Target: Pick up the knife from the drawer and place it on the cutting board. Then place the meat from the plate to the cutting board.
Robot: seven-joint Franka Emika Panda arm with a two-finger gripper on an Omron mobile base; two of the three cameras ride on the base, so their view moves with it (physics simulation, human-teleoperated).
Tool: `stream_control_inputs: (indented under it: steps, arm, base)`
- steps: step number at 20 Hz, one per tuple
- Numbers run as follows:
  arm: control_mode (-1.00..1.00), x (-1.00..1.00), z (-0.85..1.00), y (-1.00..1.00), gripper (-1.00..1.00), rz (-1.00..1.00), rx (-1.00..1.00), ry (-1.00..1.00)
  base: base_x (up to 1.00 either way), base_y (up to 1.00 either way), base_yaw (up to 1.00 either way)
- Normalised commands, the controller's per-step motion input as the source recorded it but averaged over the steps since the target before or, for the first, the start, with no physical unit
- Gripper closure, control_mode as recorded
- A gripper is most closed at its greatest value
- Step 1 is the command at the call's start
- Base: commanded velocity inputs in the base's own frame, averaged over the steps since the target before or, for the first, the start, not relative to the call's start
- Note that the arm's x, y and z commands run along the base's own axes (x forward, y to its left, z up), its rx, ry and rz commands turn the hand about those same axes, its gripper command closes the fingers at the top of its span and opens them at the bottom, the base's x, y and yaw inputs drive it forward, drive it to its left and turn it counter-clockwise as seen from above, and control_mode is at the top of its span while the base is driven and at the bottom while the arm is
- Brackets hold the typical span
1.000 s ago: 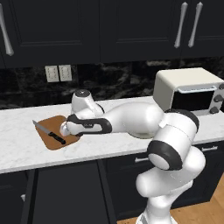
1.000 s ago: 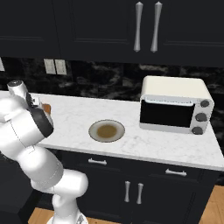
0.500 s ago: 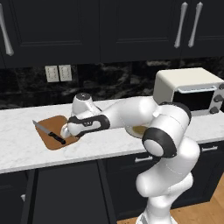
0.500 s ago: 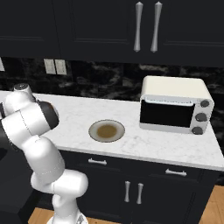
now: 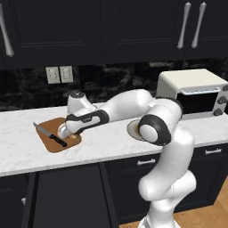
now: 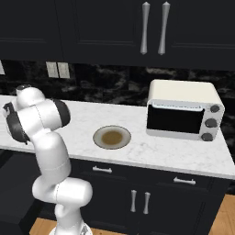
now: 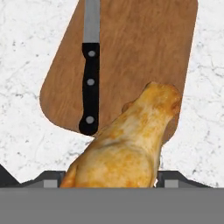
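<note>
A white Franka arm reaches low and far to the left across a marble counter [image 5: 26,151] in a simulated kitchen, its gripper [image 5: 63,132] poised over the near right part of the cutting board [image 5: 50,143]. Seen from the hand camera, the meat [image 7: 127,148], an orange-brown lumpy chunk, sits between the two dark fingers, which stand widely spread on either side of it and appear to be pinching it; whether the chunk already touches the wood cannot be told from these pictures.

Just beside the meat lies the knife [image 7: 91,83], flat on the board, black handle toward the near edge and silver blade pointing away toward the far left corner. Its long axis runs roughly parallel to the board's long side, and the handle end stops just short of the board's rim. The chunk hangs to the right of that handle, close to it but apart, with bare wood open beyond it, so a straight lowering looks likely to land it clear of the knife. The judgement: the knife step is done and the meat step is at its last stage, release onto the board.

Farther right along the counter the plate [image 6: 112,137] sits bare of meat, a darker patch at its middle. Beyond it stands a cream toaster oven [image 6: 183,110], against the dark stone backsplash.
</note>
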Motion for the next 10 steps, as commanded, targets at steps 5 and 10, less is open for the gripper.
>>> stream_control_inputs:
  steps: [5, 10]
  arm:
    - [-1.0, 0.14, -0.33, 0.22, 1.0, 0.0, -0.05, 0.0]
    - [-1.0, 0.15, -0.34, 0.07, 1.0, 0.0, -0.03, 0.0]
  base:
    - [0.0, 0.0, 0.0]
    - [0.0, 0.0, 0.0]
